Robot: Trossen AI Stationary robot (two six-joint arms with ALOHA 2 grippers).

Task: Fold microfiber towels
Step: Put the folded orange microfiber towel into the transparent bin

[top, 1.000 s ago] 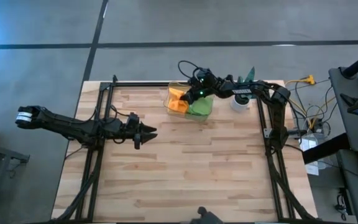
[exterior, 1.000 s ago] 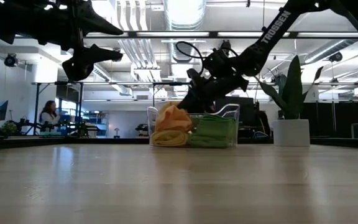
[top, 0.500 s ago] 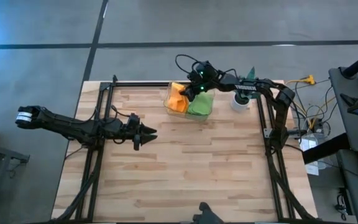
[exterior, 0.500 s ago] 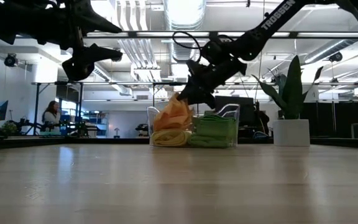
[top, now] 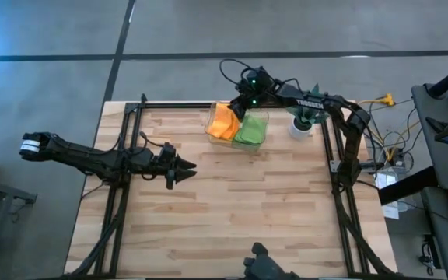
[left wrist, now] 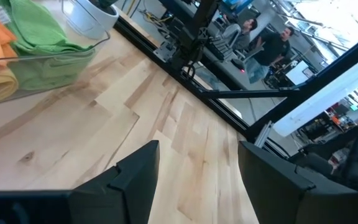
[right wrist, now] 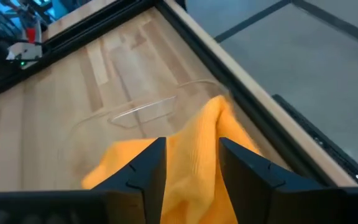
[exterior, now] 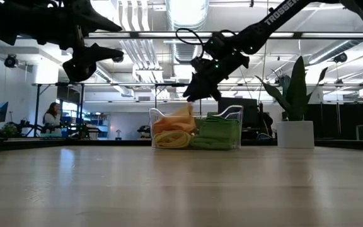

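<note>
A clear bin (top: pixel 238 145) stands at the table's far edge. It holds an orange towel (top: pixel 224 122), green towels (top: pixel 250 130) and, under the orange one, a yellow towel (exterior: pixel 169 140). The orange towel (exterior: pixel 174 121) lies bunched, with its peak just above the bin's rim. My right gripper (exterior: pixel 191 96) hangs open a little above that peak, over the bin's far side (top: pixel 242 99). In the right wrist view the orange towel (right wrist: pixel 197 168) shows beyond the gripper's (right wrist: pixel 191 142) parted fingers. My left gripper (top: pixel 183 166) waits open above the table's left half.
A spiky green plant (exterior: pixel 295 88) in a white pot (top: pixel 299 128) stands just right of the bin. Black frame rails (top: pixel 131 148) run along the table's left, right and far sides. Bare wood (top: pixel 232 210) stretches from the bin to the near edge.
My right gripper rose from the bin and drew the orange towel's top up with it. It then let go and kept rising toward the far edge while turning. The towel's raised top still sticks up from the bin.
</note>
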